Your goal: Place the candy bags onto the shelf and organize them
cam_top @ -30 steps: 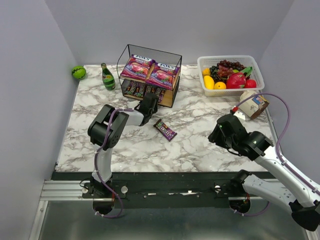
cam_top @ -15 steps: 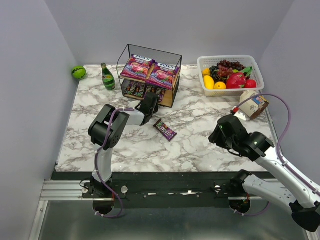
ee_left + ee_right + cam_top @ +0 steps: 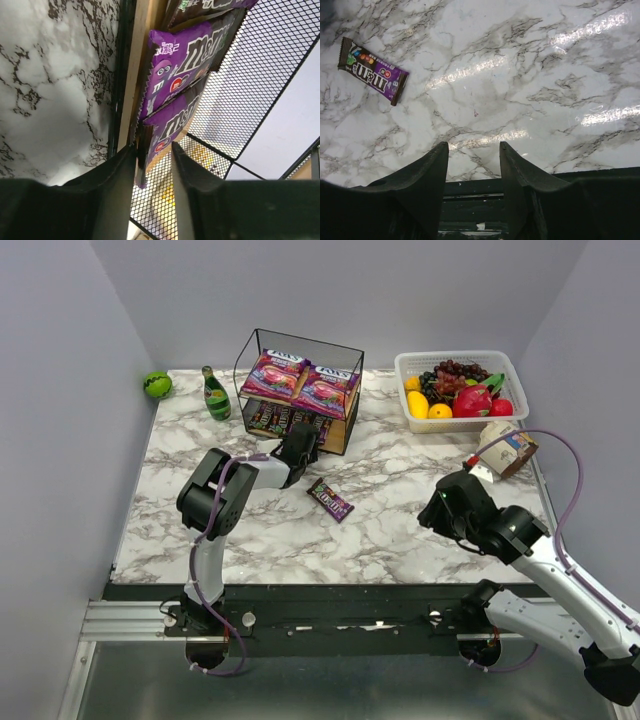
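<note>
The black wire shelf [image 3: 349, 352] holds two pink-purple FOX'S bags [image 3: 300, 381] on its top board and several M&M's packets [image 3: 283, 420] on the lower board. My left gripper [image 3: 300, 447] is at the front right of the lower tier. In the left wrist view its jaws [image 3: 152, 150] stand slightly apart, with the end of an M&M's packet [image 3: 172, 122] lying between them on the wooden board [image 3: 142, 50]. One more M&M's packet [image 3: 330, 499] lies on the table, also in the right wrist view [image 3: 372, 71]. My right gripper [image 3: 440, 505] [image 3: 472, 147] is open and empty above the marble.
A white fruit basket [image 3: 513, 368] stands at the back right, with a beige carton [image 3: 508, 450] in front of it. A green bottle [image 3: 215, 395] and a green ball [image 3: 156, 384] stand left of the shelf. Mesh [image 3: 250, 75] closes the shelf's back.
My left gripper has edged a little further into the shelf's lower tier. My right arm has shifted only slightly.
</note>
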Available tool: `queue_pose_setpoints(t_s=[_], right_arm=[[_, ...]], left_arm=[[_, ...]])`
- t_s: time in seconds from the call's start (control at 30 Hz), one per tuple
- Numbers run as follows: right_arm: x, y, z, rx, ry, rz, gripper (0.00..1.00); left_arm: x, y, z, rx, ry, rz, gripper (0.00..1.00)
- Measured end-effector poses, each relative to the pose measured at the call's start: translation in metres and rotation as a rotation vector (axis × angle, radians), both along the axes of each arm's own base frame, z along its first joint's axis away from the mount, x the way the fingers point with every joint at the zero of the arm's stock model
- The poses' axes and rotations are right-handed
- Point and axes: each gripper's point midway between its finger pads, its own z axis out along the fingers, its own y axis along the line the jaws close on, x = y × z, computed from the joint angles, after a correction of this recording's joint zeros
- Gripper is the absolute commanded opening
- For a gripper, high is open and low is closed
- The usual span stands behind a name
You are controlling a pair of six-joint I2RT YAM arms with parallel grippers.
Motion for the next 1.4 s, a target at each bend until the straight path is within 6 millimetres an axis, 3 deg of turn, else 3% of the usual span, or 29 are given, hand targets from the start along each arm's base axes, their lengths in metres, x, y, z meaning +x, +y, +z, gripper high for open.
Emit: queue_pose_setpoints(t_s=[0.57,0.97,1.17,1.4], right_arm=[[-0.002,-0.002,-0.006,-0.008,0.009,-0.001,0.56],[0.003,0.006,-0.009,0.002,0.019,0.014,0.57],[0.011,0.030,-0.019,0.020,0.058,0.108,0.57],[0.020,0.074,-0.047,0.069,0.162,0.254,0.53]], left_arm=[[-0.008,0.002,0.017,0.113,-0.011,-0.097,0.55],[-0.031,0.013,0.032,0.187,-0.025,-0.175,0.55],[-0.050,0.023,0.047,0.261,-0.053,-0.247,0.55],[-0.071,0.055,0.033,0.449,-0.018,-0.437,0.54]])
